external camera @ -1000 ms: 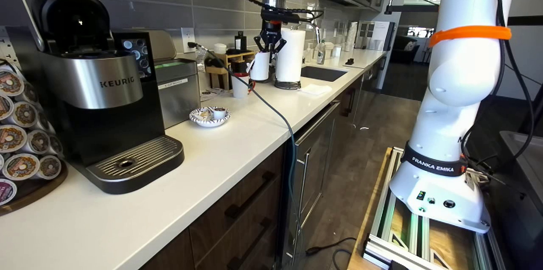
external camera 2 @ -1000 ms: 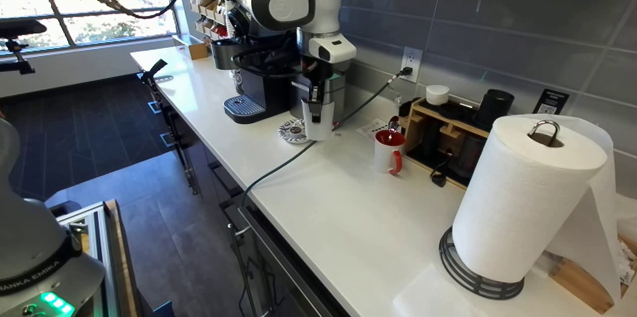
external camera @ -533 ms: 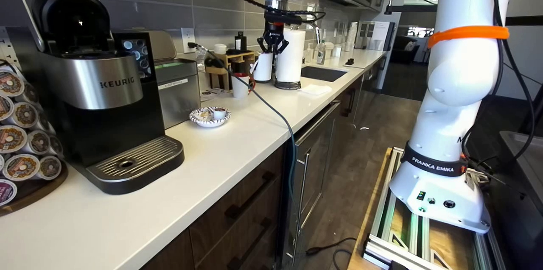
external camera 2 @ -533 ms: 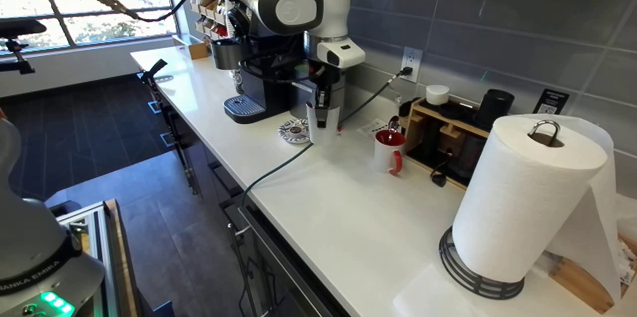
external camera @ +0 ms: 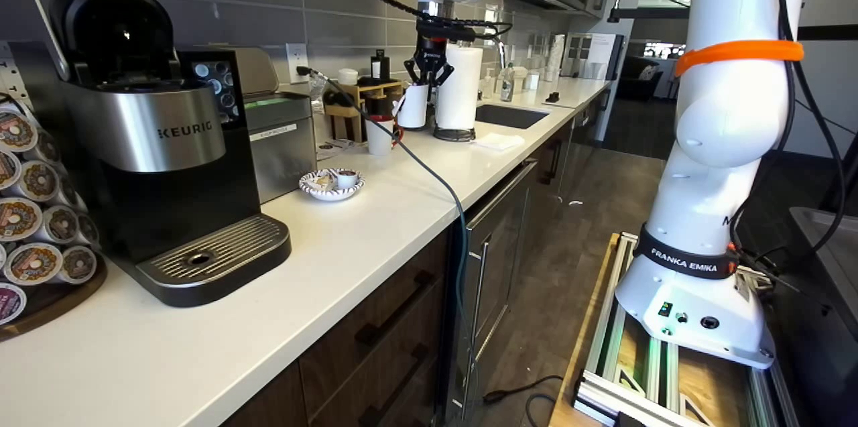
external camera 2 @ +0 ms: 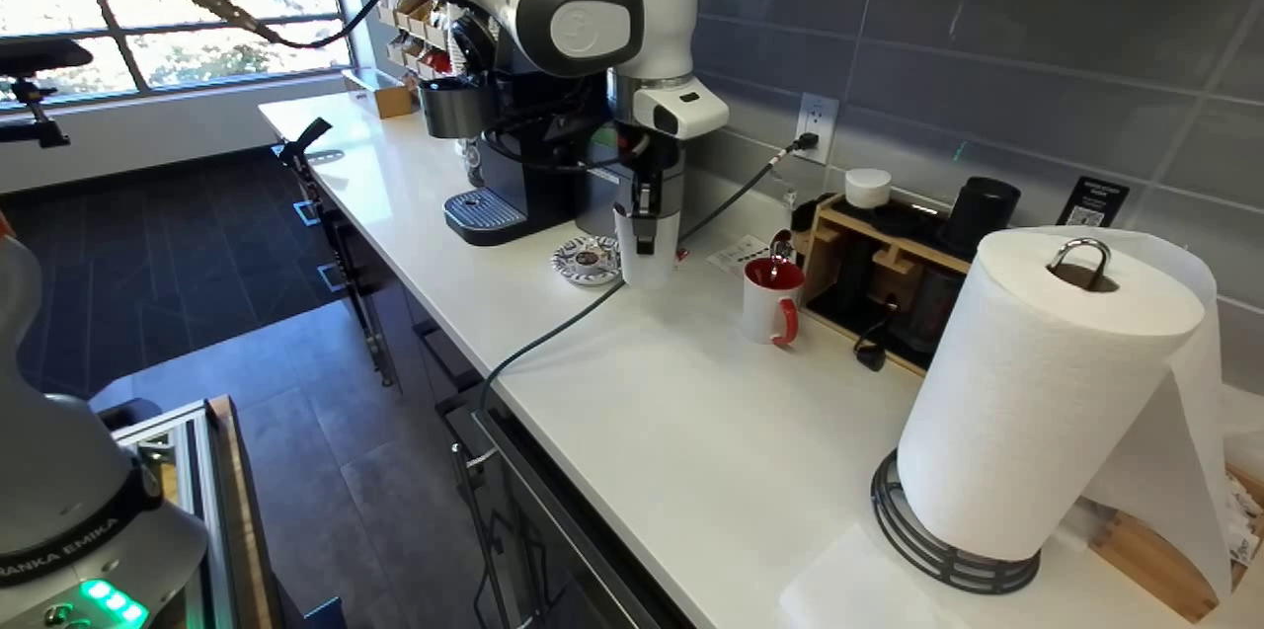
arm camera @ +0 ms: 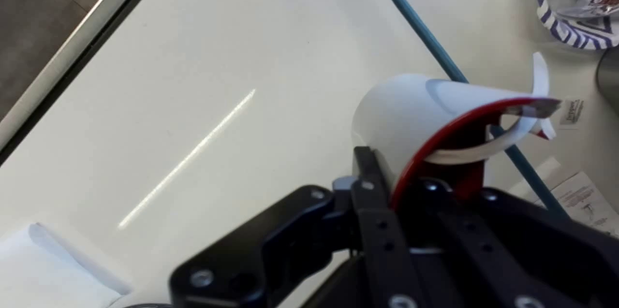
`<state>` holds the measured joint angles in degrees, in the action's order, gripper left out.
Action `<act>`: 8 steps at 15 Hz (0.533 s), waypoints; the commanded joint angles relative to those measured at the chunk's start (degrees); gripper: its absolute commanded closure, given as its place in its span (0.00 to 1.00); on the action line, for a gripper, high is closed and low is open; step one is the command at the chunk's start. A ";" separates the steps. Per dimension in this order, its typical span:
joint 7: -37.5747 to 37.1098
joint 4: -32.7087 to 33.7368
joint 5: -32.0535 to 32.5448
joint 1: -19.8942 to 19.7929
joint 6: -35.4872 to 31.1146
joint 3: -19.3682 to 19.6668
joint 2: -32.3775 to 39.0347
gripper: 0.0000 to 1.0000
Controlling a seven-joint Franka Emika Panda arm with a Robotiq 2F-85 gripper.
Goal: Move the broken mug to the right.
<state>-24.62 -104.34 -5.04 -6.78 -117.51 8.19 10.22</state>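
Wrist view: my black end effector point(arm camera: 395, 180) pinches wall of broken white, red-lined ceramic mug point(arm camera: 411, 117), apparently hanging over thin blue-green cable point(arm camera: 418, 20). One-wall grip could let mug twist loose; low drift could clip white, red-handled ceramic mug point(external camera 2: 765, 313), right in exterior view.

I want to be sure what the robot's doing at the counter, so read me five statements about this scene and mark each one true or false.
1. The claw holds the broken mug. True.
2. The broken mug is blue inside. False: it is red inside.
3. The paper-towel roll stands on a black wire base. True.
4. The broken mug is taller than the paper-towel roll. False: the paper-towel roll is taller.
5. The patterned dish holds a coffee pod. True.
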 commanded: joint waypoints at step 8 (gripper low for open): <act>18.58 12.61 1.65 -7.16 -4.02 4.10 11.27 0.97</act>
<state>-11.54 -98.36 -4.84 -12.00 -122.04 11.66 16.53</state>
